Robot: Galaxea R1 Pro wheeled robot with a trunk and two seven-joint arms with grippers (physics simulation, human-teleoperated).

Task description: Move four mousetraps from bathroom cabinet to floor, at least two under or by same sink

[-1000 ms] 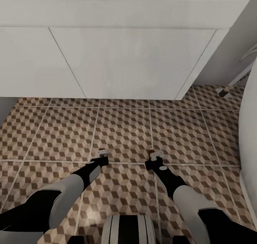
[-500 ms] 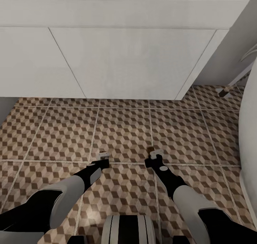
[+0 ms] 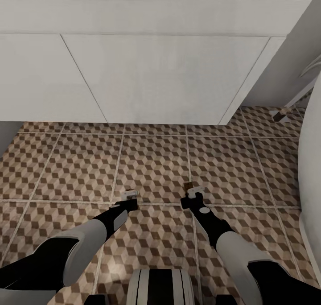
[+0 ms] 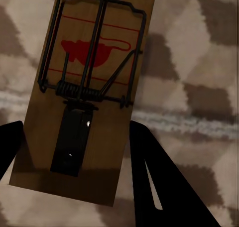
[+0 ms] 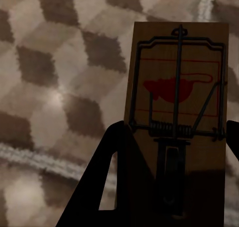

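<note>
Low over the bathroom floor [image 3: 156, 162] before a white cabinet front [image 3: 165, 77], the left tool [image 3: 129, 198] and right tool [image 3: 195, 197] each grip a mousetrap [image 4: 84, 92], the second mousetrap [image 5: 177, 132] likewise between its fingers. Placement appears underway; next, probably, both tools spread to let go.

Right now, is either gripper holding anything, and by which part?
Each holds a mousetrap by its long side edges, at the lever end: left gripper on one mousetrap, right gripper on another.
</note>
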